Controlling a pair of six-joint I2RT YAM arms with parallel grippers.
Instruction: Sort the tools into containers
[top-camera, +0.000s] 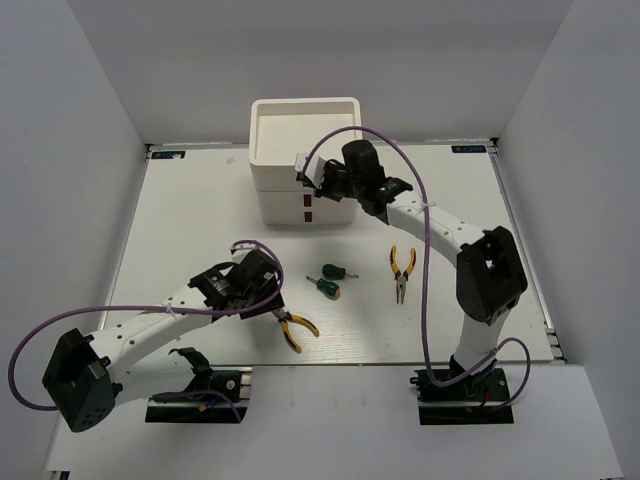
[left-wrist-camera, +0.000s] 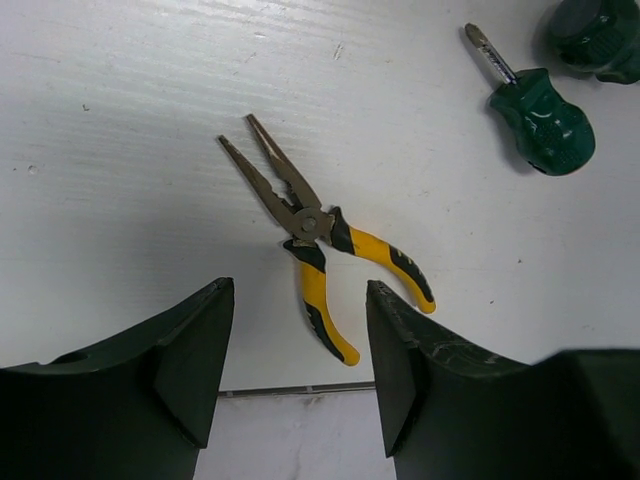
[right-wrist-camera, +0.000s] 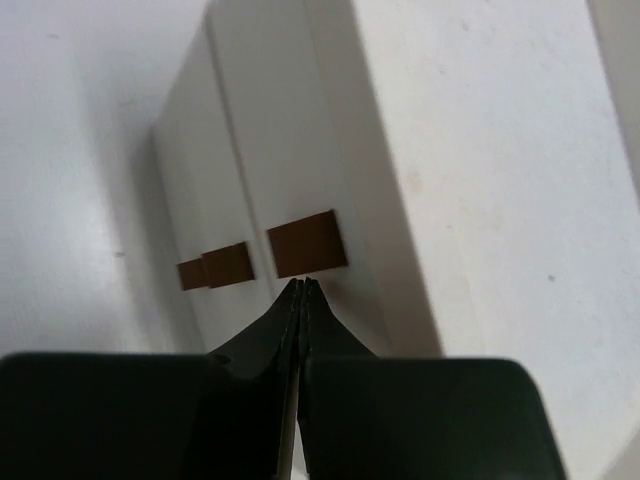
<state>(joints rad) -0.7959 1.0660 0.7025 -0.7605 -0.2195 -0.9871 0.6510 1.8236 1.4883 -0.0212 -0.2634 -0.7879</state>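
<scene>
The white stacked organizer (top-camera: 300, 110) stands at the back centre, its tray top showing nothing inside. My right gripper (top-camera: 308, 178) is shut at its front face. In the right wrist view its tips (right-wrist-camera: 302, 286) touch the edge of one brown drawer handle (right-wrist-camera: 307, 243); two other handles are beside it. My left gripper (top-camera: 270, 292) is open above yellow-handled pliers (top-camera: 296, 329). In the left wrist view the pliers (left-wrist-camera: 320, 245) lie flat just ahead of the open gripper (left-wrist-camera: 300, 370). The two thin long screwdrivers are out of view.
Two stubby green-handled screwdrivers (top-camera: 335, 271) (top-camera: 323, 287) lie mid-table; they also show in the left wrist view (left-wrist-camera: 545, 125) (left-wrist-camera: 595, 35). A second pair of yellow pliers (top-camera: 402, 270) lies to their right. The table's near edge (left-wrist-camera: 300, 389) is right below the left gripper.
</scene>
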